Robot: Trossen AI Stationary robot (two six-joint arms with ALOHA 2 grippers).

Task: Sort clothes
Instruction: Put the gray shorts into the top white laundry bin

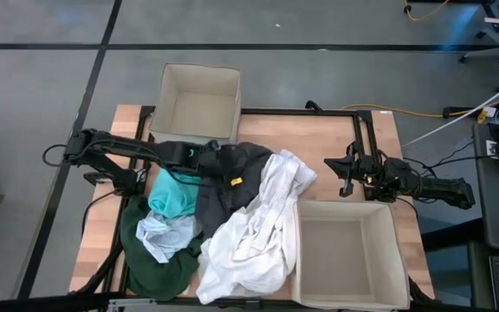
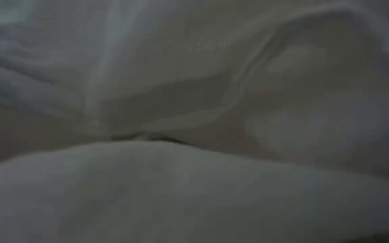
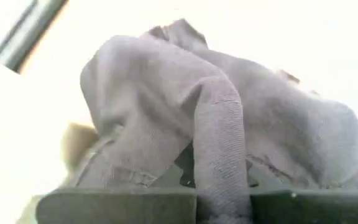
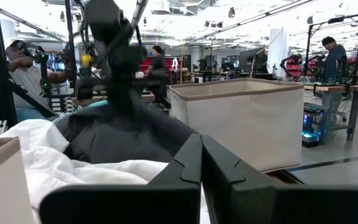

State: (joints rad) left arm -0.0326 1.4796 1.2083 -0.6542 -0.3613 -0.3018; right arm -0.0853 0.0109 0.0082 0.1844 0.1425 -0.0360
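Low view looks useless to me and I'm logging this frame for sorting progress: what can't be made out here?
- Low view: white garment fills it, hiding table, arms and boxes.
- Left wrist view: dark grey garment hangs from the left gripper, hiding much of what is beyond.
- High view: clothes beneath the pile are hidden.

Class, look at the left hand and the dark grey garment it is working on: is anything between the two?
Nothing visible. The left hand is at the dark grey garment, and the left wrist view shows a fold of it pinched between the fingers.
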